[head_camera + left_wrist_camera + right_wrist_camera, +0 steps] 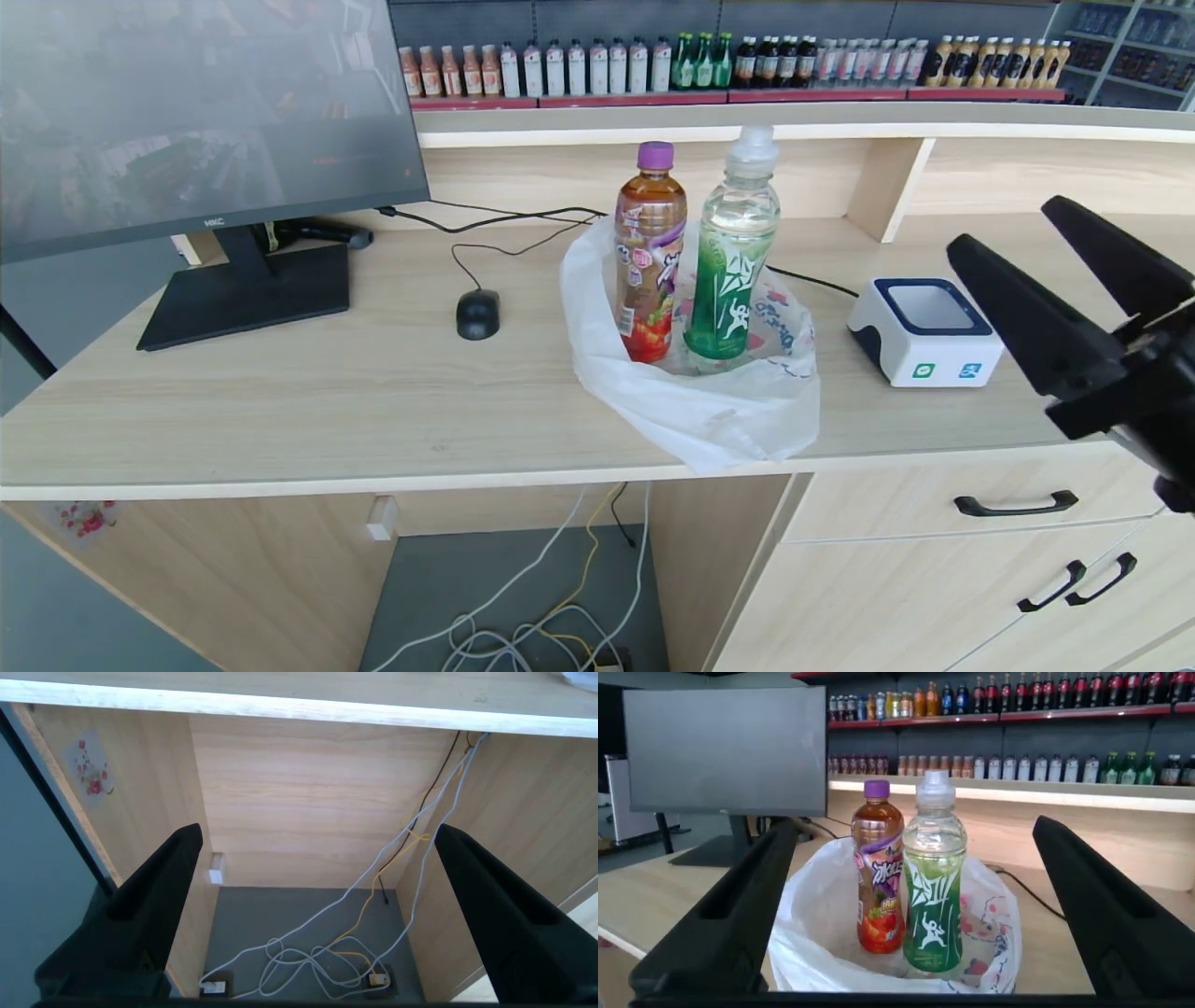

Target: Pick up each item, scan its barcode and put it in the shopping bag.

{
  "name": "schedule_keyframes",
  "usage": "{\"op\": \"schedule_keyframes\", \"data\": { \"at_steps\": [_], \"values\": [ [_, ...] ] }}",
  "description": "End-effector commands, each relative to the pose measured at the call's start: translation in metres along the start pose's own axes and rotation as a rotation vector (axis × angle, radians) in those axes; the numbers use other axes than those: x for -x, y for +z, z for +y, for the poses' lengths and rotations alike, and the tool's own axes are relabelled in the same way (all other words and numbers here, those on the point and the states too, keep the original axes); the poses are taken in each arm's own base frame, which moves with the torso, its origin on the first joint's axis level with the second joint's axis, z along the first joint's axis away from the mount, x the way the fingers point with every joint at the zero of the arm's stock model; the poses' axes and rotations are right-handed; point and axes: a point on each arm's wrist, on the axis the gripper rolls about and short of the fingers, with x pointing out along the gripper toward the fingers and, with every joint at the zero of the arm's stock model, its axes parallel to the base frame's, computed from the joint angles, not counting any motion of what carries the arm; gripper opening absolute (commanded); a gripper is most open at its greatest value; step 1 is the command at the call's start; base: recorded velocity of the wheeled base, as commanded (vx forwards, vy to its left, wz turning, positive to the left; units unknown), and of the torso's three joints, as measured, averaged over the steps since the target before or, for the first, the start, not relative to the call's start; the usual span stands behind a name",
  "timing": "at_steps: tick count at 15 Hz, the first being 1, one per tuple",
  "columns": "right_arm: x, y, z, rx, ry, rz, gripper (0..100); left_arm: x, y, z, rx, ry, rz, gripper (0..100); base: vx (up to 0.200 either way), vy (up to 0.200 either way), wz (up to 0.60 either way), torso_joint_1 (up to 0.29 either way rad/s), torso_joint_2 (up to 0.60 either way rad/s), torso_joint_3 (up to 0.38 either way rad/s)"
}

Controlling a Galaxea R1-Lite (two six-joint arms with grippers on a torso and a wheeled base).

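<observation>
Purple-capped bottle [651,245] and green-labelled bottle [731,271] stand in crinkled plastic shopping bag [719,420]; left gripper [320,836] and right gripper [1008,227] gape empty.

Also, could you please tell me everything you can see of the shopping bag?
The shopping bag is thin, white, crumpled plastic with a faint red and blue print. It sits open on the wooden counter between the mouse and the scanner, its front reaching the counter's edge. A purple-capped bottle and a green-labelled bottle stand upright inside, side by side.
</observation>
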Motion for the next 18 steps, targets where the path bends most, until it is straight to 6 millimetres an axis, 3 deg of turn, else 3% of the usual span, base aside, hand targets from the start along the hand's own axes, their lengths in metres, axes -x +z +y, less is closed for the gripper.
{"op": "schedule_keyframes", "data": {
  "at_steps": [1,4,6,8,10,13,18],
  "values": [
    [0.085,0.033,0.002,0.004,0.044,-0.107,100,0.0,0.0,0.0,0.0,0.0,0.0,100,0.0,0.0,0.0,0.0,0.0,0.0],
    [0.132,0.043,0.003,0.053,0.067,-0.117,100,0.0,0.0,0.0,0.0,0.0,0.0,100,0.0,0.0,0.0,0.0,0.0,0.0],
    [0.161,0.033,0.004,0.062,0.061,0.014,100,0.0,0.0,0.0,0.0,0.0,-0.002,100,0.0,0.0,0.0,0.0,0.0,0.0],
    [0.208,0.012,0.007,0.125,0.084,0.205,100,0.0,0.0,0.0,0.0,0.0,0.0,100,0.0,0.0,0.0,0.0,0.0,0.0],
    [0.233,0.003,0.008,0.141,0.094,0.274,100,0.0,0.0,0.0,0.0,0.0,0.0,100,0.0,0.0,0.0,0.0,0.0,0.0],
    [0.242,-0.023,0.01,0.137,0.112,0.403,100,0.0,0.0,0.0,0.0,0.0,0.0,100,0.0,0.0,0.0,0.0,0.0,0.0],
    [0.246,-0.03,0.011,0.144,0.111,0.499,100,0.0,0.0,0.0,0.0,0.0,0.0,100,0.0,0.0,0.0,0.0,0.0,0.0]
  ]
}}
